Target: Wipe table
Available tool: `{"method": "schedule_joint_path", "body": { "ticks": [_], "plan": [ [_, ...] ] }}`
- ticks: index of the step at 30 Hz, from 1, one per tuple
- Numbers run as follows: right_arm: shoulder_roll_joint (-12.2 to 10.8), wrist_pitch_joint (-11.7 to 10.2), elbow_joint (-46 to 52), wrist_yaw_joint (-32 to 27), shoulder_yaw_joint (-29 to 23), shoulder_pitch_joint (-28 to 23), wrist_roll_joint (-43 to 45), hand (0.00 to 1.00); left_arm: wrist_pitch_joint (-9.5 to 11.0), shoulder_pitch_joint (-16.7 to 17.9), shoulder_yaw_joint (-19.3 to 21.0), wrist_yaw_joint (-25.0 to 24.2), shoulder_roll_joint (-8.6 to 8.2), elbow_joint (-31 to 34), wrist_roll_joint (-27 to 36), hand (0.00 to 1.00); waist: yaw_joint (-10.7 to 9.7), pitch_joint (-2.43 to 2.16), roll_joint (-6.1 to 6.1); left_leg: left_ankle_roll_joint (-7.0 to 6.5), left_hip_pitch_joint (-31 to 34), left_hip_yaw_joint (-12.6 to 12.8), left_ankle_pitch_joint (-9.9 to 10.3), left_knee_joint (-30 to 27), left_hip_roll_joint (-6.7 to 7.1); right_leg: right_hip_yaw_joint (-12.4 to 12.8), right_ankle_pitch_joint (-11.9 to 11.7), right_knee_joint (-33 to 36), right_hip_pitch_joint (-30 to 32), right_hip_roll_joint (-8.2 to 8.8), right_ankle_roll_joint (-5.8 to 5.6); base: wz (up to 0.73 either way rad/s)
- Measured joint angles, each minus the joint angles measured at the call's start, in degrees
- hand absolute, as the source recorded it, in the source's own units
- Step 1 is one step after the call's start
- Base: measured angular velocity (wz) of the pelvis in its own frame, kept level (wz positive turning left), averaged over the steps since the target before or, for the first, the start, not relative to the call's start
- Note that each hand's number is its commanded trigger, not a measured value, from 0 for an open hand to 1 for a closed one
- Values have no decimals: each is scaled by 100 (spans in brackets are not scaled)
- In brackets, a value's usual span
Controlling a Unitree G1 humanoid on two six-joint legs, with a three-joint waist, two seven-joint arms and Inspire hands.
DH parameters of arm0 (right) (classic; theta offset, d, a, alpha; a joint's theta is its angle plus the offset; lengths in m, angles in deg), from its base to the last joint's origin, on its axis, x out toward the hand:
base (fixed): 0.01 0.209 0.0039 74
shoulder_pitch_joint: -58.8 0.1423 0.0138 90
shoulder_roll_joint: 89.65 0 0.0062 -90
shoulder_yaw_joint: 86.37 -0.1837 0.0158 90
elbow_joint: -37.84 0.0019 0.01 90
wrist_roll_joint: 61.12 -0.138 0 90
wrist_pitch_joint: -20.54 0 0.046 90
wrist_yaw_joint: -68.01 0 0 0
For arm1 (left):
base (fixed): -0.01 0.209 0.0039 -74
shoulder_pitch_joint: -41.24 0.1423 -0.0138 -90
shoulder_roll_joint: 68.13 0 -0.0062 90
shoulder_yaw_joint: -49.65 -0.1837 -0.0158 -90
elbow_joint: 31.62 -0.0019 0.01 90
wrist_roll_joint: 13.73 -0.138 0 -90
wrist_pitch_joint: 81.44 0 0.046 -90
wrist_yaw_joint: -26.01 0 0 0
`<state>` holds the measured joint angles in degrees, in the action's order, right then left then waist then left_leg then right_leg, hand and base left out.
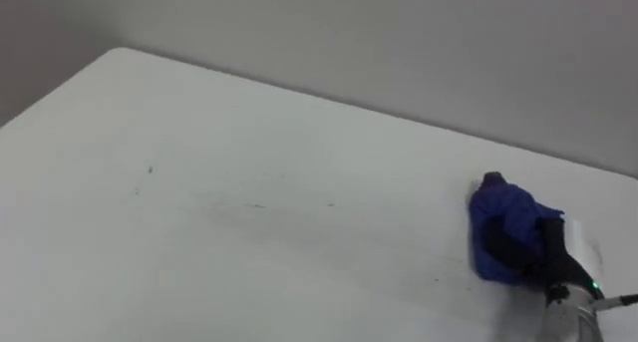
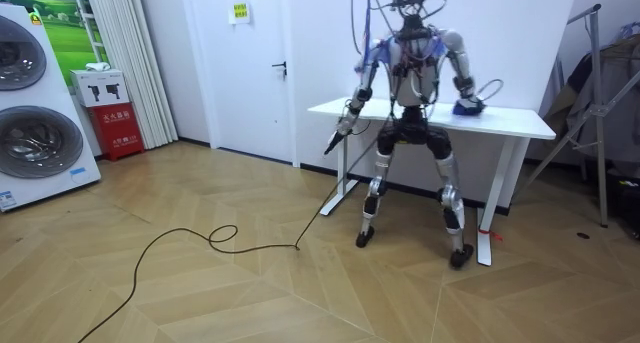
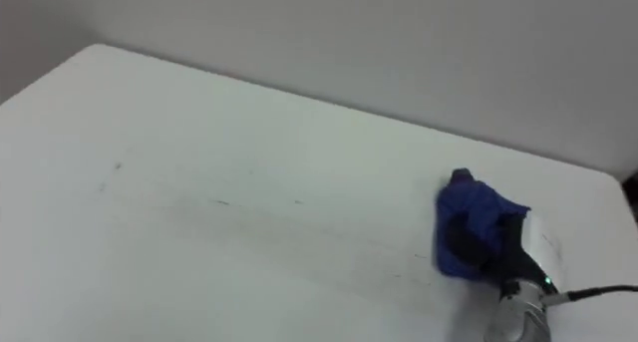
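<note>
white tabletop [image 1: 249, 182] takes up most of the eye views, its rounded far corner well off to the left of the right hand [image 1: 518, 250], with a plain grey wall [image 1: 399, 33] beyond the far edge. right hand comes in from the lower right and sits on the table near its right end, dark fingers curled into a bunched blue cloth [image 1: 503, 207] and clamped on it; the cloth lies on the surface under and ahead of the hand, a small peak of it poking up on the far side. faint dark specks [image 1: 150, 169] and a thin smear [image 1: 259, 205] mark the top well to the left of the hand; just beside the cloth the surface looks plain white. room view: robot stands upright at the near side of the table, facing it, legs apart, right arm stretched out over the top to the cloth. left hand [image 2: 346, 123] hangs low at the table's end on the room view's left, apart from the cloth; it is open. herringbone wood floor [image 2: 200, 283] underfoot. far from either hand, at the room view's left, two front-loading washing machines [image 2: 30, 133], a small red cabinet [image 2: 118, 128], a white door [image 2: 250, 63]. metal stand [image 2: 600, 113] beyond the right hand, room view's right.
</note>
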<state>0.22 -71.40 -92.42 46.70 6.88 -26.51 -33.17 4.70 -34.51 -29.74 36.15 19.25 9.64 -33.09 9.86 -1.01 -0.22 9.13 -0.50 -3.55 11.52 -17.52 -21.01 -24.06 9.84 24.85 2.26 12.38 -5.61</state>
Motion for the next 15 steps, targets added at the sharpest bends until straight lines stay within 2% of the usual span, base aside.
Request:
{"method": "schedule_joint_path", "body": {
  "ticks": [1, 2, 3, 4, 5, 6, 7, 8, 9, 10, 12, 13, 15],
  "plan": [
    [-34, 72, 95, 96, 23, 48, 77, 100, 12, -21, -27, -4, -106, 2, -10, 0, 7, 2, -1, -68, -11, 177, -147, 16, -62, 39, 134, 128, 110, -44, 52, -12],
    [-99, 276, 204, 271, 161, 294, 225, 100, 7, 52, -69, -35, -345, -6, -13, 0, 67, 15, 8, -8, 43, 550, -354, -19, -54, 77, 315, 294, 281, -87, 165, -20],
    [-166, 495, 252, 439, 302, 523, 307, 100, -6, 112, -179, -92, -412, -28, -20, 0, 120, 13, -39, -12, 186, 673, -385, -181, 40, 116, 361, 292, 331, -188, 289, -19],
    [-192, 568, 289, 531, 360, 613, 360, 100, -27, 97, -192, -103, -409, -19, -25, 0, 124, 36, -74, -22, 301, 687, -379, -303, 116, 126, 383, 285, 364, -249, 350, 0],
    [-206, 629, 301, 678, 423, 755, 398, 100, -124, 120, -189, -105, -378, -12, 4, 0, 129, 93, -88, -103, 497, 744, -319, -594, 278, 157, 416, 265, 385, -309, 476, 20],
    [-204, 693, 329, 800, 424, 842, 403, 100, -231, 173, -190, -106, -353, -7, 43, 0, 165, 167, -153, -177, 626, 821, -215, -815, 482, 190, 437, 212, 389, -389, 563, 18],
    [-204, 711, 336, 857, 424, 881, 389, 100, -295, 224, -189, -114, -351, -6, 69, 0, 192, 174, -163, -222, 697, 820, -149, -878, 627, 210, 424, 157, 388, -424, 601, 8],
    [-186, 719, 345, 937, 402, 942, 376, 100, -402, 299, -188, -183, -355, -6, 111, 0, 243, 181, -141, -344, 786, 829, -22, -881, 937, 262, 389, 45, 369, -501, 659, 0],
    [-174, 713, 346, 975, 334, 989, 331, 100, -470, 336, -189, -226, -366, -7, 125, 0, 295, 190, -118, -436, 802, 835, 41, -756, 1217, 362, 328, -65, 366, -598, 711, -5],
    [-178, 703, 344, 984, 294, 984, 330, 100, -491, 349, -177, -237, -369, -7, 123, 0, 340, 197, -77, -463, 781, 809, 36, -676, 1301, 408, 282, -147, 376, -639, 709, -19],
    [-174, 545, 342, 1007, 259, 952, 345, 100, -502, 427, -169, -240, -372, -6, 181, 0, 346, 128, 25, -496, 636, 805, -32, -317, 1392, 542, 81, -489, 357, -765, 688, -32],
    [-176, 422, 306, 952, 227, 918, 377, 100, -501, 405, -151, -237, -371, -3, 180, 0, 314, 133, 43, -482, 591, 831, -69, -204, 1409, 547, 38, -564, 337, -802, 678, -17],
    [-174, 7, 176, 573, 187, 704, 417, 100, -452, 328, -48, -83, -370, -7, 242, 0, 85, 138, 51, -513, 387, 849, -354, 346, 1517, 514, -154, -895, 187, -787, 652, 8]
  ]
}}
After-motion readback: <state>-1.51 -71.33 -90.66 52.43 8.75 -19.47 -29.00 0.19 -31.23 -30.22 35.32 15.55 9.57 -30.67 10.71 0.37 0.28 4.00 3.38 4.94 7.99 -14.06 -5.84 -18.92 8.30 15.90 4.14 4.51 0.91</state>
